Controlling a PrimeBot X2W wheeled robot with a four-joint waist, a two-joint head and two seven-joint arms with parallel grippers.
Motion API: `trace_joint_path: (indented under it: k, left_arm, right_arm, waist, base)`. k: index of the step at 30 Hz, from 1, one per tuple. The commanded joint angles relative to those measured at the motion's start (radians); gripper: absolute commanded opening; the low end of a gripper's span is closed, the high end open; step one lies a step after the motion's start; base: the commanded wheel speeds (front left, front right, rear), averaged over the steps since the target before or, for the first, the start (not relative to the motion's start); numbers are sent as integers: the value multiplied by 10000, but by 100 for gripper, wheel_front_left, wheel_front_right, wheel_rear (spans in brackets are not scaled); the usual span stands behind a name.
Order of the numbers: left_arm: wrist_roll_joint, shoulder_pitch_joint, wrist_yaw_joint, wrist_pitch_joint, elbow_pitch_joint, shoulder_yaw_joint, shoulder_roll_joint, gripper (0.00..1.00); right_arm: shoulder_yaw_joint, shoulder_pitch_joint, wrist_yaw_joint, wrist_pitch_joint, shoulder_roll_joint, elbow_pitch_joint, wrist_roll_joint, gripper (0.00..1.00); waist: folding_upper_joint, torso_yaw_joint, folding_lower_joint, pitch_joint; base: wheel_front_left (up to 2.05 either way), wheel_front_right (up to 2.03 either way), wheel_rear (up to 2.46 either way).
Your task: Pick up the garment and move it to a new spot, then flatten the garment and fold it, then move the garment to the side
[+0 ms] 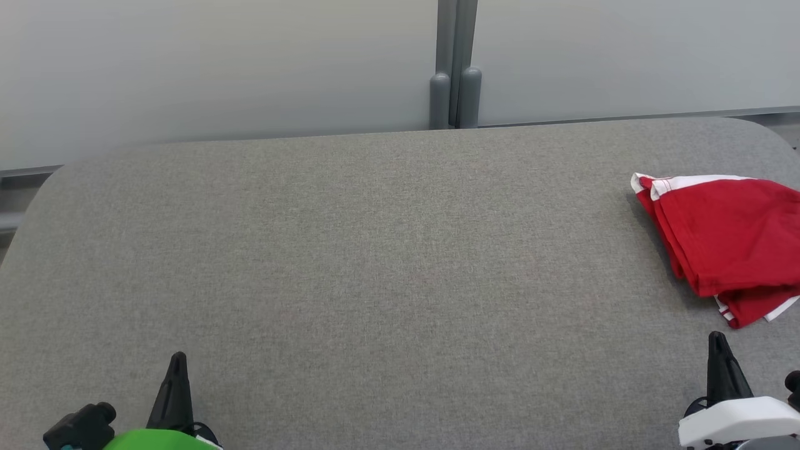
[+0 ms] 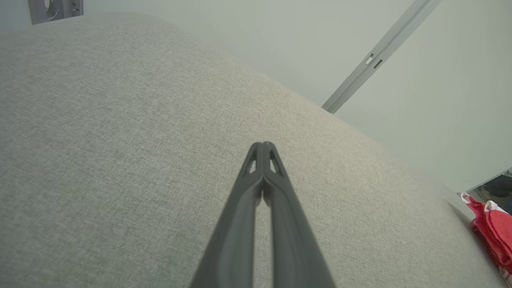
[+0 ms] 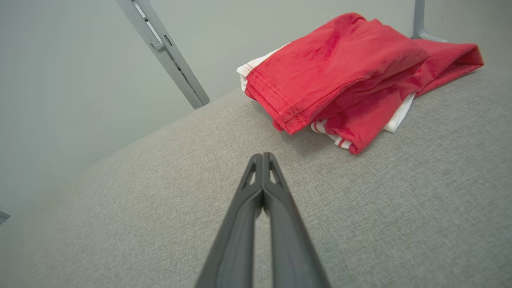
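1. Folded red fabric garment with white striped trim (image 1: 725, 240): lies in layered folds at the right edge of the head view, partly cut off by the frame, on the grey woven-fabric worktop (image 1: 375, 250).
2. Left gripper (image 1: 178, 362): lower left of the head view. Dark fingers are clenched tip to tip and grasp nothing, well apart from the garment.
3. Right gripper (image 1: 717, 342): lower right. Fingers are pressed together and empty, near the garment's lower corner but not touching it.
4. Grey vertical post (image 1: 456, 62): top centre, between pale wall panels behind the worktop.
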Motion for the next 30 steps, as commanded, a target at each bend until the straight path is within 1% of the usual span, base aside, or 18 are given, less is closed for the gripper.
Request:
trace_joint_path:
  k: [1, 14, 30]
  left_arm:
    - [-343, -327, -6, 52, -145, 75, 35, 0]
    - [-2085, -630, -9, 535, -162, 268, -79, 0]
    - [-3925, -939, -13, 1056, -176, 477, -194, 0]
  right_arm:
    - [35, -275, -3, 75, -125, -107, 396, 0]
    - [265, -601, -5, 569, -159, -11, 2571, 0]
    - [510, -951, -5, 1104, -193, 97, 4880, 0]
  waist:
    - [5, -2, 0, 0]
    - [8, -26, 0, -1]
    - [11, -56, 0, -2]
  base:
    - [0, 0, 0]
    - [0, 0, 0]
    - [0, 0, 0]
